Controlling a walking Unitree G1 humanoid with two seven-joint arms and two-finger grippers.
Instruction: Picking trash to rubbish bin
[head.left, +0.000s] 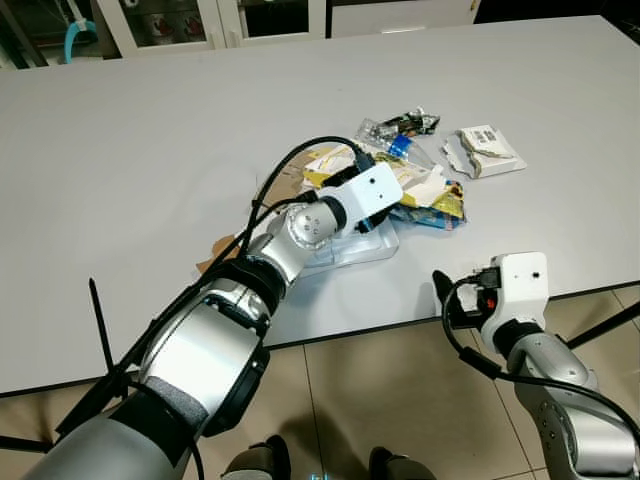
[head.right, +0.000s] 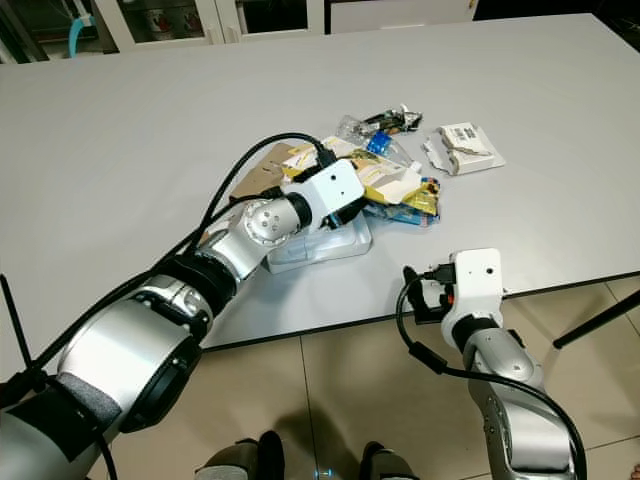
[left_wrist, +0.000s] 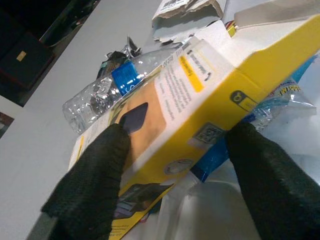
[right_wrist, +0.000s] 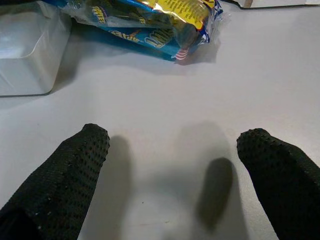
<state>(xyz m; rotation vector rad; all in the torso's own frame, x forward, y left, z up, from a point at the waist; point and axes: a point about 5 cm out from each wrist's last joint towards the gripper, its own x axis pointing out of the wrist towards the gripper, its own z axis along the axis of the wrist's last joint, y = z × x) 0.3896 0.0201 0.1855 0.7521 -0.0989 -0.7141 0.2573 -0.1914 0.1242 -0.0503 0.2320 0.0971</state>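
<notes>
A heap of trash lies on the grey table (head.left: 150, 150): a yellow carton (left_wrist: 210, 95), a crushed clear bottle with a blue label (left_wrist: 100, 95), a blue and yellow snack wrapper (right_wrist: 150, 25) and a clear plastic tray (head.left: 350, 250). My left arm reaches into the heap, and its gripper (left_wrist: 182, 132) is shut on the yellow carton, one finger on each side. In the eye views the wrist housing hides those fingers. My right gripper (right_wrist: 175, 140) hovers open just over the table's front edge, nothing between its fingers, short of the wrapper.
A torn white carton (head.left: 485, 152) lies apart at the heap's right. A scrap of brown cardboard (head.left: 215, 245) pokes out beside my left forearm. Black cables loop over the left arm. Tiled floor (head.left: 400, 400) lies below the table edge; cabinets stand beyond its far side.
</notes>
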